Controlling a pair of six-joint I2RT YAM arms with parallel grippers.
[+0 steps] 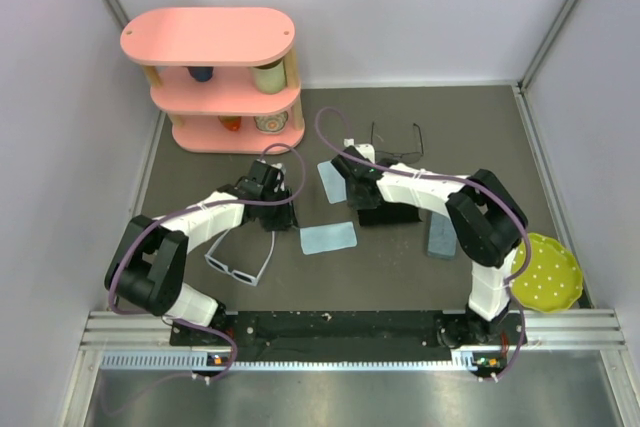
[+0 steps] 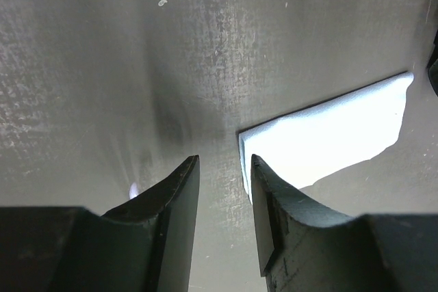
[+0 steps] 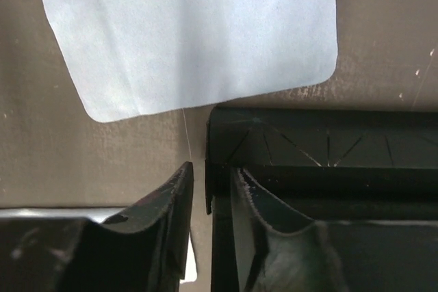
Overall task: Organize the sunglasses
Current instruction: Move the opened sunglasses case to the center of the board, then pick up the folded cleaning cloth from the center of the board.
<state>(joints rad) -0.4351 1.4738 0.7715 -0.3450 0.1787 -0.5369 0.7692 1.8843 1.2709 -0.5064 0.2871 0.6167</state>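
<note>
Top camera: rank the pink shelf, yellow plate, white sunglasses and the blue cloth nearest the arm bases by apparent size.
1. pink shelf
2. yellow plate, though partly covered
3. white sunglasses and near blue cloth: they look about alike, so not ranked.

white sunglasses (image 1: 236,269), pink shelf (image 1: 210,37), yellow dotted plate (image 1: 548,272)

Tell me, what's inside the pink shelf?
Four things show: a blue cup and a green-and-white jar on the middle board, an orange thing and a patterned cup on the bottom board. The top board of the pink shelf covers whatever sits further back.
</note>
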